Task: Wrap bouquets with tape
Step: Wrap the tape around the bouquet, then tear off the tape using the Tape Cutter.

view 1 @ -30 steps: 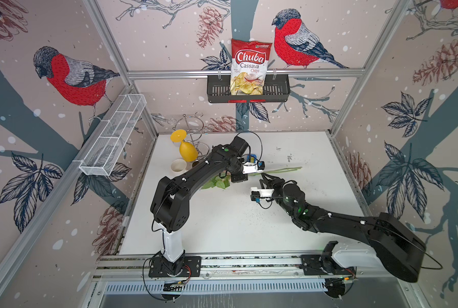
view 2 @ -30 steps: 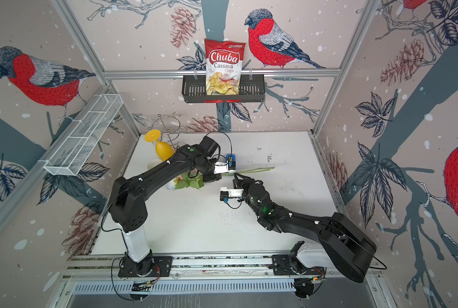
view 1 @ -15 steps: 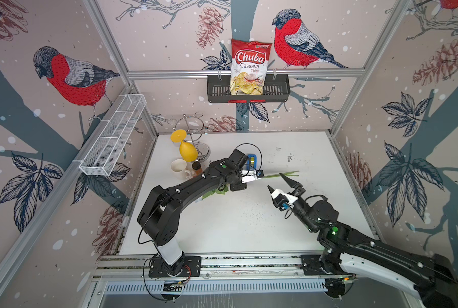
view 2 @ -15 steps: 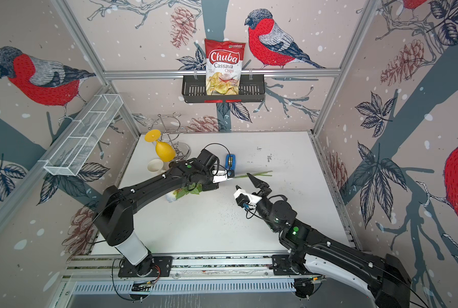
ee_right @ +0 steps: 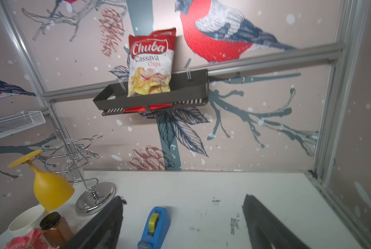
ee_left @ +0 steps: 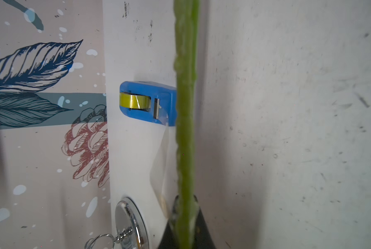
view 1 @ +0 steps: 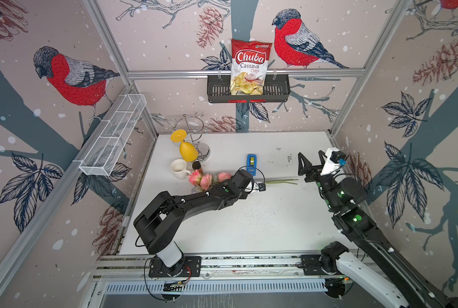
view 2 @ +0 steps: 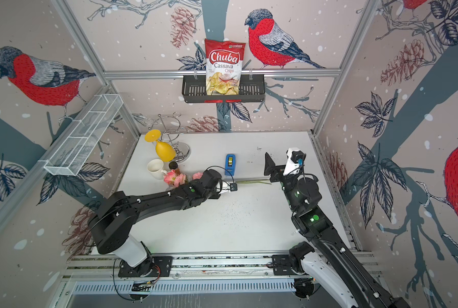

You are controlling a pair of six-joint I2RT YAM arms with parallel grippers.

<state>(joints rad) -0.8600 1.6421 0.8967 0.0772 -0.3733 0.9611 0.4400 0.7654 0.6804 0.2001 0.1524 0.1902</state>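
Table [view 1: 249, 226] is white and scuffed. Right gripper [view 1: 311, 160] hangs raised near the right wall, jaws wide apart and empty. Left gripper [view 1: 261, 187] is clamped shut on the stems of the bouquet [view 1: 205, 180], whose blooms lie beside the mug [view 1: 178, 169]. Tape dispenser [view 1: 252, 161] stands just behind the stems.

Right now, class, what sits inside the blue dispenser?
A yellowish-green tape roll sits in the blue dispenser; its walls hide the roll's sides. In the left wrist view, the bouquet stems cover its front end.
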